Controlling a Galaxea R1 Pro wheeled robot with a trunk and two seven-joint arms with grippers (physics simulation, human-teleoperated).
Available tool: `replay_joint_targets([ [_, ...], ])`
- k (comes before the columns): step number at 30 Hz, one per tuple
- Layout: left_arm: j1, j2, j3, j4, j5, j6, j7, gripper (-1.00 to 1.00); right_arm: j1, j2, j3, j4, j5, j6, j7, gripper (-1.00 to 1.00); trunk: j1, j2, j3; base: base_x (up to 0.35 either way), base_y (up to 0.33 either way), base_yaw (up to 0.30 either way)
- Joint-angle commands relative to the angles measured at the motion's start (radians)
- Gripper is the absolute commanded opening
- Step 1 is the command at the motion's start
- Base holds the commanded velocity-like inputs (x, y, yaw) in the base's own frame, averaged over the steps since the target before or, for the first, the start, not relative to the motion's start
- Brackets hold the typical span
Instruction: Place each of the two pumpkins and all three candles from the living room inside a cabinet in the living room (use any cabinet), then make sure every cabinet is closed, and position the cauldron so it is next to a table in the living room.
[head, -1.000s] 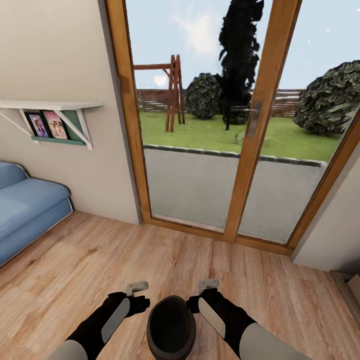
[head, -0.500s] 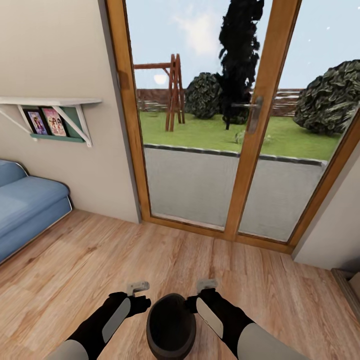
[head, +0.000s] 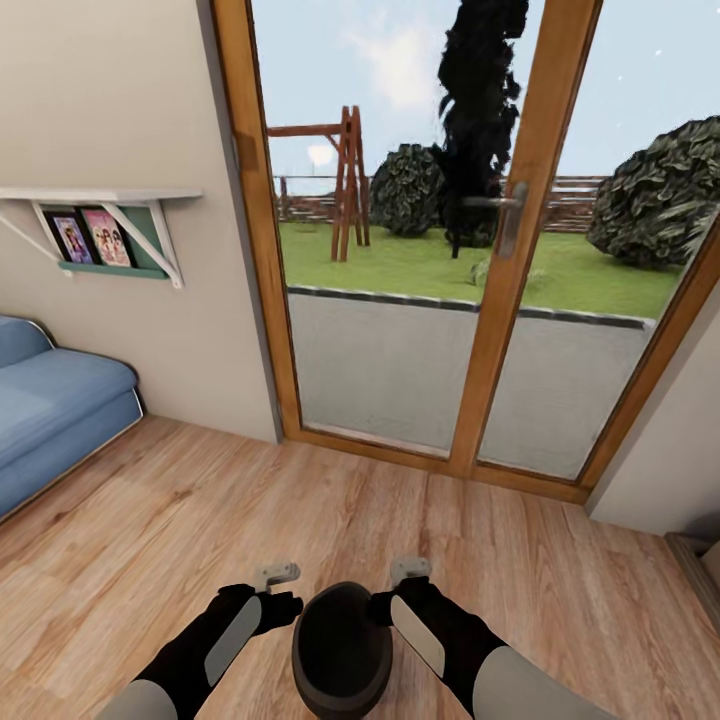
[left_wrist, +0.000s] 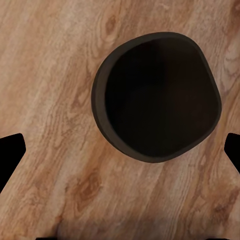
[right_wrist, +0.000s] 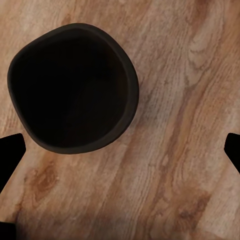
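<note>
Both jaws are spread wide and hold nothing: your left gripper and right gripper flank the cauldron, which seems to sit on the wood floor between them. Beyond the cauldron stand the glass doors; the blue sofa lies well off to its left. Over the last second the whole view has slid slightly, so your body is sinking, not the cauldron. No table is in sight, so placing it comes later.

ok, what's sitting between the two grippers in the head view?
The round black cauldron lies between the left gripper and right gripper, over the wooden plank floor. Head view shows this.
</note>
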Motion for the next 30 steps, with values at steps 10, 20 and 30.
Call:
replay_joint_targets([
  [10, -0.001, 0.001, -0.006, -0.002, 0.009, 0.002, 0.009, 1.0, -0.001, 0.0, 0.007, -0.001, -0.008, 0.002, -0.011, 1.0, 0.038, -0.071, -0.032, 0.0, 0.0, 0.0],
  [20, -0.001, 0.001, -0.006, -0.001, 0.009, 0.002, 0.009, 1.0, -0.001, 0.0, 0.007, -0.001, -0.005, 0.002, -0.012, 1.0, 0.077, -0.141, -0.064, 0.0, 0.0, 0.0],
  [30, -0.001, 0.001, -0.006, 0.0, 0.009, 0.002, 0.009, 1.0, -0.001, 0.0, 0.006, -0.001, -0.002, 0.002, -0.013, 1.0, 0.115, -0.211, -0.095, 0.0, 0.0, 0.0],
])
